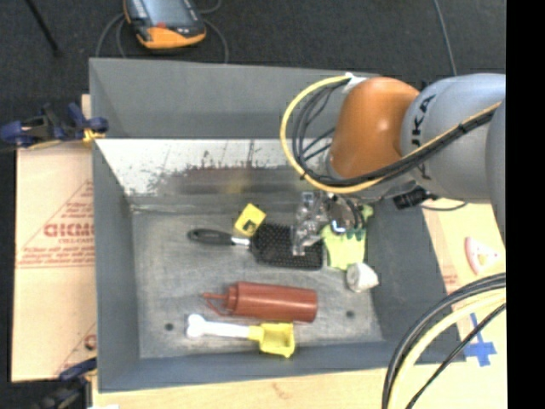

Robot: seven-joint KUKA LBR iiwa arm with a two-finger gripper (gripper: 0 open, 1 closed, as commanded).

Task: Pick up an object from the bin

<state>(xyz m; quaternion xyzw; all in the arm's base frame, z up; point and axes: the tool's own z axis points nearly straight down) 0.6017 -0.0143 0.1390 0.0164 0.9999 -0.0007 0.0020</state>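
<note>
My gripper (308, 227) hangs low in the right half of the bin, under the orange wrist cover. It sits over the right end of a black brush (281, 244), whose thin black handle points left. A small yellow block (249, 219) lies against the brush's upper left. Just right of the gripper rests a yellow-green object (347, 247) with a white lump (361, 277) at its lower end.
A dark red squeeze bottle (268, 302) lies on its side near the front wall. Below it is a white-handled tool with a yellow head (247, 334). The arm and its cables cover the bin's back right corner.
</note>
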